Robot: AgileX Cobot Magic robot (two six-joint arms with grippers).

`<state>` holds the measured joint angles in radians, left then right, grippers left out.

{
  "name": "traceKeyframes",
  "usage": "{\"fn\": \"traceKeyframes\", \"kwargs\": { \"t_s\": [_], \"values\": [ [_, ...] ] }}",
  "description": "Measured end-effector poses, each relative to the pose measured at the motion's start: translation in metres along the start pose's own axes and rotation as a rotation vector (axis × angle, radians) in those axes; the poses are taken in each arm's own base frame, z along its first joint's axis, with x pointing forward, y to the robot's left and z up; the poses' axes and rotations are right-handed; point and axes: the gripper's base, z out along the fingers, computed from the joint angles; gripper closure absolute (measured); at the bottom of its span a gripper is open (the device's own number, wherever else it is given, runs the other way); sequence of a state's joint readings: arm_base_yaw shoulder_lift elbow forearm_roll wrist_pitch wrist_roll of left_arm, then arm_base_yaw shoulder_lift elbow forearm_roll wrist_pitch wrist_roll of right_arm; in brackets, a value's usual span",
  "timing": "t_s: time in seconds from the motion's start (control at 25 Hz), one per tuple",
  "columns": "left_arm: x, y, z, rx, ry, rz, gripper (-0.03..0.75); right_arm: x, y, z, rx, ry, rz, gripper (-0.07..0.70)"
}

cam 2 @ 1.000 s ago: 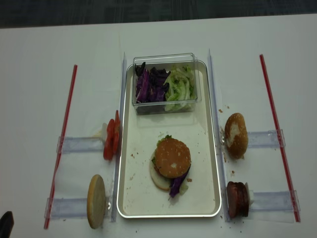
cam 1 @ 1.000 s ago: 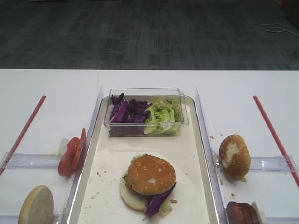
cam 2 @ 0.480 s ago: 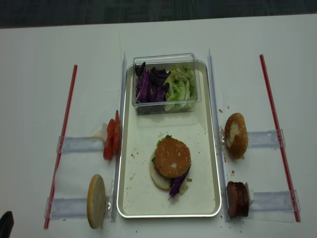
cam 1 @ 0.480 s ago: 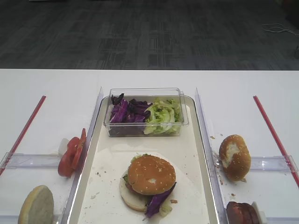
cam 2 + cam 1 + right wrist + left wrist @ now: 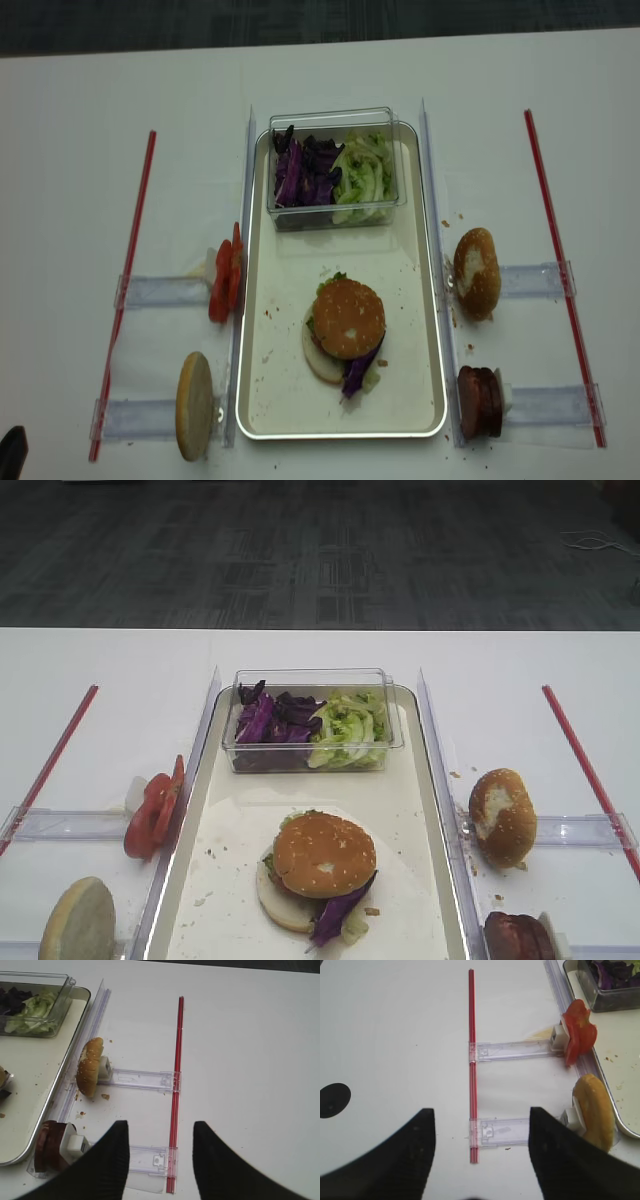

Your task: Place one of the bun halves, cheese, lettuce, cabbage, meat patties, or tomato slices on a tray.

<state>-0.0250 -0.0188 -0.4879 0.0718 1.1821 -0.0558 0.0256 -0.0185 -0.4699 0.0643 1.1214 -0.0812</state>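
On the cream tray (image 5: 400, 790) (image 5: 290, 270) sits a stacked burger, topped by the sesame bun half (image 5: 324, 854) (image 5: 348, 317). Cabbage (image 5: 268, 720) and lettuce (image 5: 347, 730) fill a clear box at the tray's far end. Tomato slices (image 5: 153, 815) (image 5: 577, 1037) stand left of the tray, meat patties (image 5: 518, 937) (image 5: 50, 1147) right of it. Cheese is out of view. My right gripper (image 5: 160, 1127) hovers open and empty over the table right of the patties. My left gripper (image 5: 482, 1112) is open and empty, left of a pale bun half (image 5: 594, 1110).
A brown bun with a white torn patch (image 5: 502, 817) (image 5: 89, 1072) stands on a clear holder right of the tray. Red strips (image 5: 176, 1085) (image 5: 472, 1060) lie on both sides of the white table. Clear rails run along the tray's long sides.
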Motion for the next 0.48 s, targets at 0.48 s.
{"fn": "traceKeyframes", "kwargs": {
  "t_s": [0.48],
  "values": [
    [0.0000, 0.0000, 0.0000, 0.000, 0.000, 0.000, 0.298, -0.0002, 0.0000, 0.0000, 0.000, -0.002, 0.000, 0.310]
  ]
}}
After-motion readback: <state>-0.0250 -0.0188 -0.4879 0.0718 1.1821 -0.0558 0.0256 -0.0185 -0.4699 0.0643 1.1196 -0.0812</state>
